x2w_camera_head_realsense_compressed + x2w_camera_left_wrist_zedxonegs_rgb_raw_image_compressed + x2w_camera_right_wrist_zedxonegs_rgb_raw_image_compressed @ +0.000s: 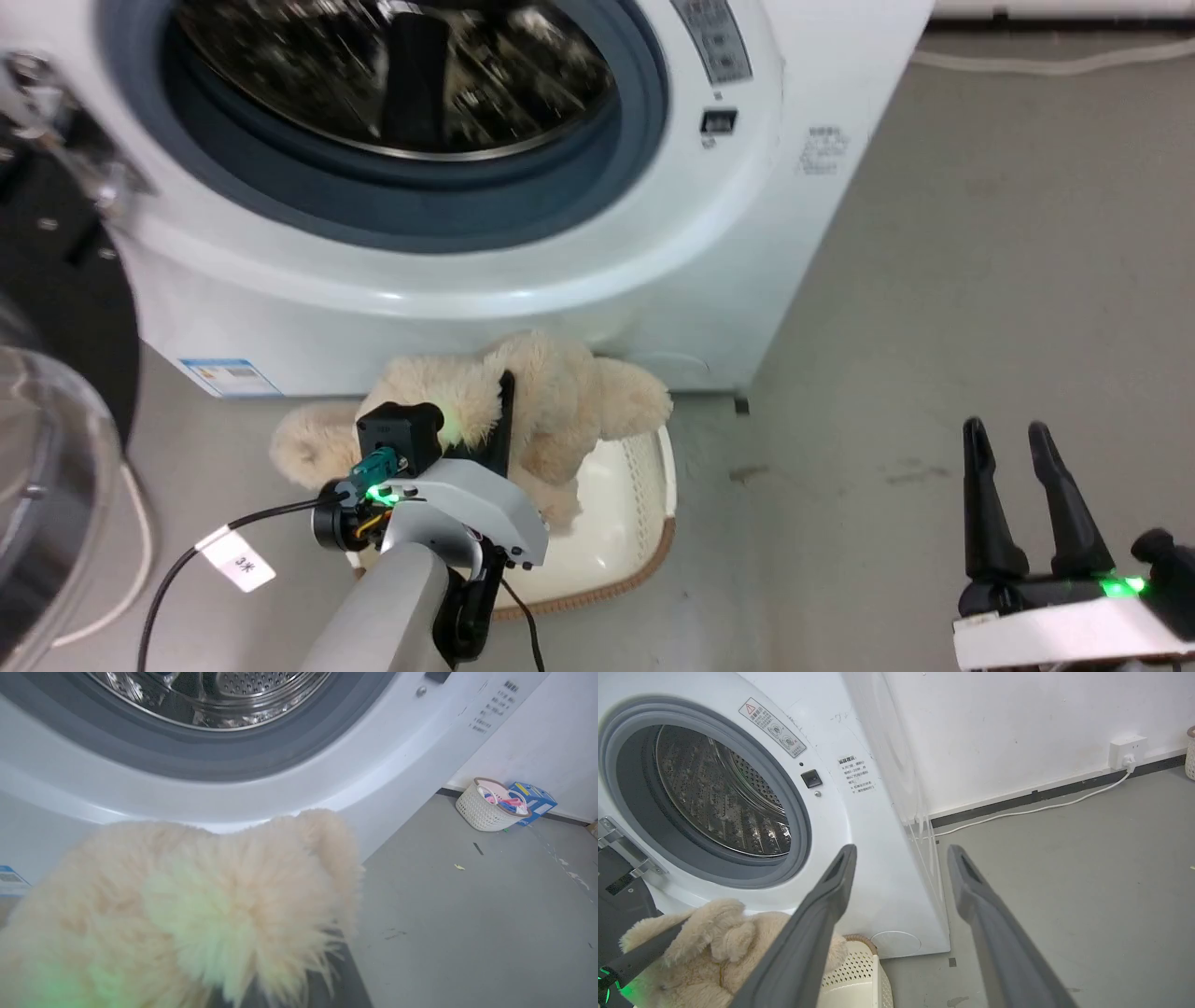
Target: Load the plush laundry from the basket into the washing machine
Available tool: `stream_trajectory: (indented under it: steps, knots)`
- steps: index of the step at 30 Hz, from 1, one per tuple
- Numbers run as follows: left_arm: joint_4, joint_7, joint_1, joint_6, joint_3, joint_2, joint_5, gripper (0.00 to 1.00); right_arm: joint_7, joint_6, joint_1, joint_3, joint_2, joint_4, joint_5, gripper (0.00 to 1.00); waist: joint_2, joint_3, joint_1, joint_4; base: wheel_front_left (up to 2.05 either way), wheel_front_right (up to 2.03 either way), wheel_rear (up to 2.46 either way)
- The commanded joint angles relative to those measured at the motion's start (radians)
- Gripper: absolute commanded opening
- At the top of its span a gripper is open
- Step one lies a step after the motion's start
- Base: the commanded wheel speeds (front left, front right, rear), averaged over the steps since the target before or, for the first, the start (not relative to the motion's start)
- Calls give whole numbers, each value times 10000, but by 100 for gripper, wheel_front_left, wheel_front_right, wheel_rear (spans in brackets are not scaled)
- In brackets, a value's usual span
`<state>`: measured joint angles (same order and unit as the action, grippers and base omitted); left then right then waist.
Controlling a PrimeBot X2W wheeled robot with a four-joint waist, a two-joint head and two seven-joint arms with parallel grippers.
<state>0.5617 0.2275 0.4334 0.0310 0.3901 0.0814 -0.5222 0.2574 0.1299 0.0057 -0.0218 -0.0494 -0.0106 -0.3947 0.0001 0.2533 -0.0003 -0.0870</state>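
1. The washing machine (523, 280) stands with its door (47, 485) swung open to the left. Its steel drum (401, 75) shines inside the grey-blue gasket (420, 201).
2. The plush laundry (551, 401) hangs above the basket (635, 495), just below the washer's opening, with the left gripper (485, 415) clenched on its fur.
3. The right gripper (1008, 439) hovers well apart to the right, fingers spread and unloaded.
4. The floor (980, 280) is grey. By the white wall (551, 742), a small white basket (488, 809) of coloured items sits beside a blue box (535, 799).
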Motion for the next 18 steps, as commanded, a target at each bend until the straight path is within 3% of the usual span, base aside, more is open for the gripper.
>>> stream_trajectory:
  steps: [1,6,18]
  knots:
    - [-421,168,-130,115,13,130,219,0,44,8,207,-41,-8,25,72,100,-1,-602,3,362,0,0,0]
    - [-1581,280,-157,339,19,588,773,0,44,8,574,-74,-8,74,72,100,-1,-1014,3,613,0,0,0]
    - [-1586,173,1405,423,-143,1052,1102,0,44,8,586,-66,-8,27,135,100,-1,-806,3,520,0,0,0]
